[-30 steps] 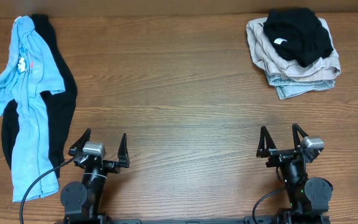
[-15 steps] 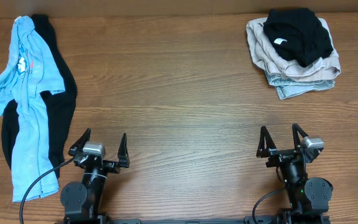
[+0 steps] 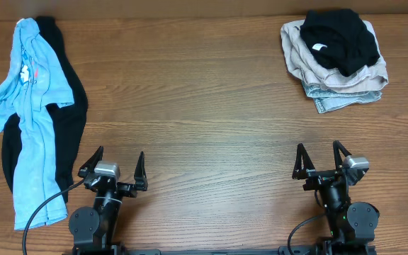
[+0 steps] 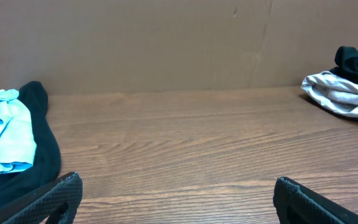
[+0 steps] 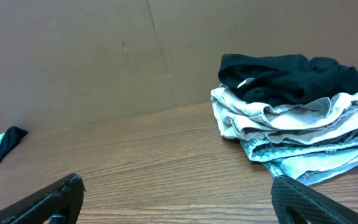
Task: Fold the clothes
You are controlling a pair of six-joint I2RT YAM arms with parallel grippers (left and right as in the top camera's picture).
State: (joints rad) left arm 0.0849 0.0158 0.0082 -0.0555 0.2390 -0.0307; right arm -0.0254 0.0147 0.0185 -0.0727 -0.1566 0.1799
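The left gripper (image 3: 120, 153) and right gripper (image 3: 319, 146) sit released and empty at the table's (image 3: 204, 106) near edge. A light blue T-shirt (image 3: 34, 120) lies at its left end, a folded stack (image 3: 342, 81) at its right.

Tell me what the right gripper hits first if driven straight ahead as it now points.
Probably the stack of folded clothes: the right gripper has open jaws, and the stack's left edge sits within their span, farther along the table. The centre line may pass left of it.

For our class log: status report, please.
Left gripper open, empty. Right gripper open, empty. Blue T-shirt on black shirt, unfolded, left. Stacked pile far right. Nothing blocking.
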